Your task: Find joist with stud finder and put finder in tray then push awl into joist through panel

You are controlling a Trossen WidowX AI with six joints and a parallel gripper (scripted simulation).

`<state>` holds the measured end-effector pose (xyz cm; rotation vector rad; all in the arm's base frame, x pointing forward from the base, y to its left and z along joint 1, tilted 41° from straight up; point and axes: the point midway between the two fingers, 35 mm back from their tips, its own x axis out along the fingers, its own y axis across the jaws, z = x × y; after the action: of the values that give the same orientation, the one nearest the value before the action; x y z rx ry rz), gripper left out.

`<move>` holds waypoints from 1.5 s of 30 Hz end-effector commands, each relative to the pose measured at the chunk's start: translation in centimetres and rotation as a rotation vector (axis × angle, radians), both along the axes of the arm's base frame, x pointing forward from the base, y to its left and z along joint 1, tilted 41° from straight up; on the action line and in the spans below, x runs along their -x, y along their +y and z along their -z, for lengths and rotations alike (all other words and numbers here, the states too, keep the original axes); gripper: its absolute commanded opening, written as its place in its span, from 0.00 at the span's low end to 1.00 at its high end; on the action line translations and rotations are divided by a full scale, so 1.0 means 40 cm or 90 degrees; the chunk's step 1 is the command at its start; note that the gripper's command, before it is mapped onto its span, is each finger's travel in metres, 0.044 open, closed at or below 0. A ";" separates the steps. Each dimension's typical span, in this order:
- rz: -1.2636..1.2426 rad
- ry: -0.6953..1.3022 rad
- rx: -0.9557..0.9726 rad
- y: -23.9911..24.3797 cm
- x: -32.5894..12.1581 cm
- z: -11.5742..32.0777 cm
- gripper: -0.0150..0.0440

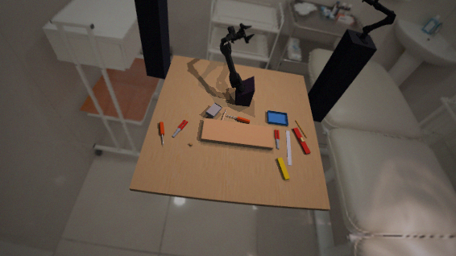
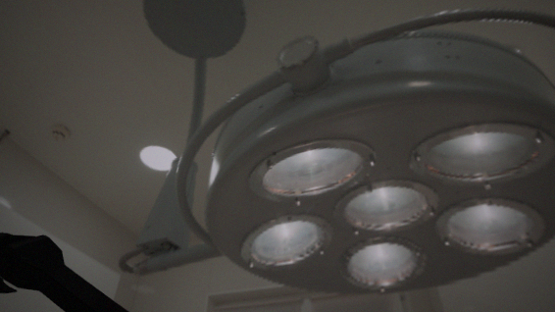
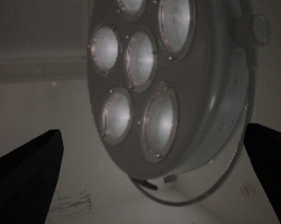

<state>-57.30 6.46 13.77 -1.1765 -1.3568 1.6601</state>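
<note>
The floor panel, a light wooden board, lies in the middle of the table in the top view. A grey box, which looks like the stud finder, sits behind its left end. The blue tray is behind the panel's right end and looks empty. An orange-handled tool with a thin shank, perhaps the awl, lies at the far left. Another orange-handled tool with a twisted shank lies just behind the panel. My gripper is open and empty, high above the table's back. The joist is hidden.
Red-handled tools lie on both sides of the panel. At right are a white strip, a yellow bar, a red bar and a pencil-like stick. A small brown piece lies front left. Black pedestals flank the table.
</note>
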 end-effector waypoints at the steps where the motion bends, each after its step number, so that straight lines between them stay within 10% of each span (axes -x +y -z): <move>1: -0.002 0.001 0.001 -0.003 0.000 -0.001 0.98; 18: -0.311 0.102 0.138 -0.595 -0.112 -0.155 1.00; 34: -0.653 0.122 0.314 -1.090 -0.523 -0.320 1.00; 45: -0.821 0.161 0.471 -1.225 -0.768 -0.468 1.00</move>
<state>-27.92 -42.35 29.99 -0.3110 -1.5561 3.1549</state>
